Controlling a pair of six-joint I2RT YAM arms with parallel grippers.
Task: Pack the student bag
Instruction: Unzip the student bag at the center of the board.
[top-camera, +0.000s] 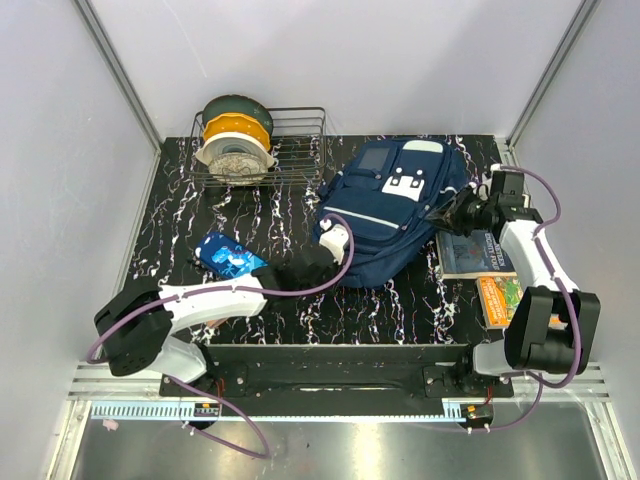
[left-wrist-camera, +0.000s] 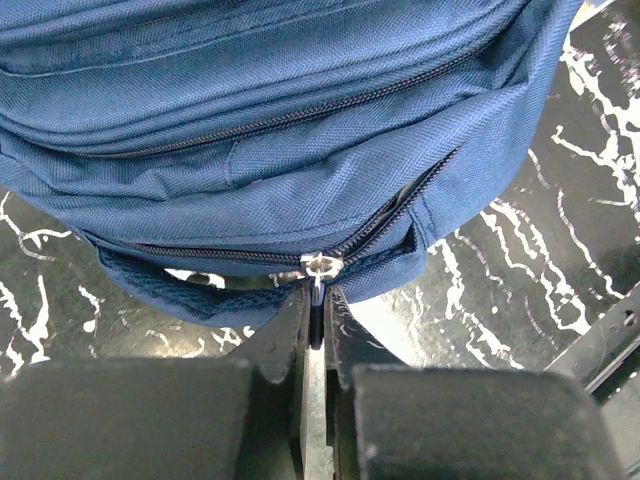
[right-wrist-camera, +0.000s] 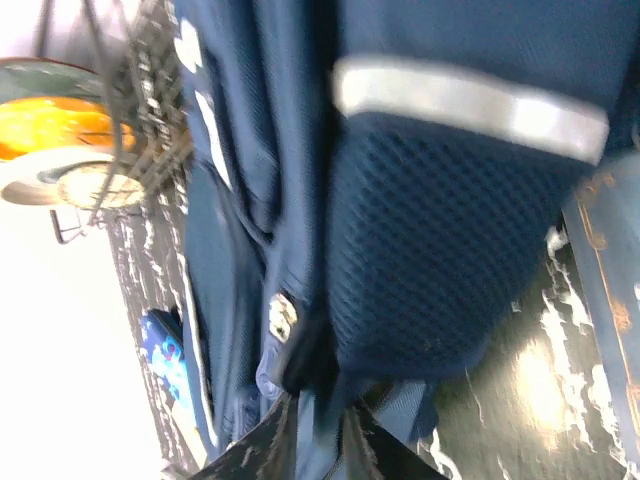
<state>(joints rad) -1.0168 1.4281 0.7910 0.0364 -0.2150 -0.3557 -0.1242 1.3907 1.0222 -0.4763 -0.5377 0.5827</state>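
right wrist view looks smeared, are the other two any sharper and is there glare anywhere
Right wrist view: motion-blurred, the large navy blue fabric backpack and its white stripe smeared. Left wrist view: crisp on the silver zip pull, the dark fingers soft in the foreground. Top external view: sharp, evenly lit, glare on the grey metal sheet.
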